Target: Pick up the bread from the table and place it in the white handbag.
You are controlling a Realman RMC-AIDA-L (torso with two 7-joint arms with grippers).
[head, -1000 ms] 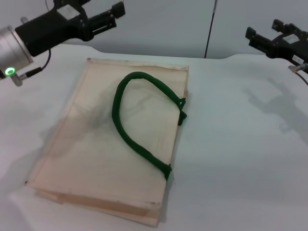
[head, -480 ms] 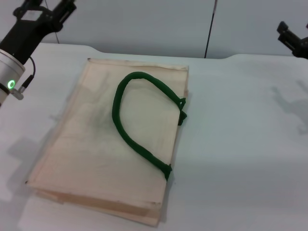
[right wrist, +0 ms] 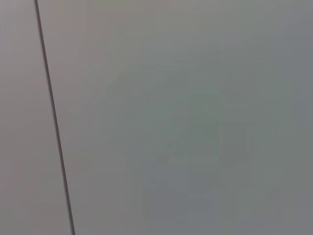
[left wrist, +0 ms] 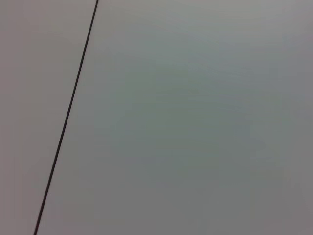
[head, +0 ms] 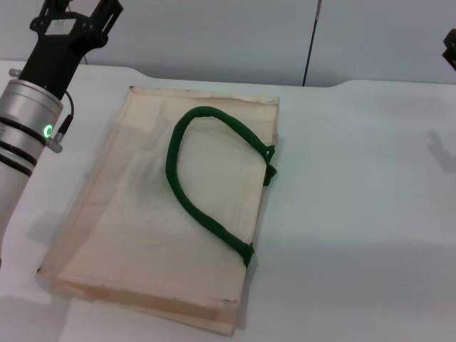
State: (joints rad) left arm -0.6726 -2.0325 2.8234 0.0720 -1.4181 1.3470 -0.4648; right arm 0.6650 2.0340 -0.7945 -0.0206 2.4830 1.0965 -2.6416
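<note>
The white handbag (head: 135, 214) lies flat on the table (head: 356, 214), left of centre in the head view. Its dark green rope handle (head: 187, 196) loops across its upper face. The bread is not in view in any frame. My left gripper (head: 75, 13) is raised at the far left, above and beyond the bag's far left corner, and runs out of the top of the picture. Only a dark sliver of my right gripper (head: 451, 47) shows at the right edge, high above the table. Both wrist views show no task object.
A grey wall with a dark vertical seam (head: 311, 43) stands behind the table. The left wrist view shows only that wall and seam (left wrist: 66, 122). The right wrist view shows only the wall and seam (right wrist: 54, 122) too. The table's rounded far edge (head: 335, 84) runs behind the bag.
Both arms have pulled outward: the left from over the bag's far corner to the far left, the right almost out of view. The bag has not moved.
</note>
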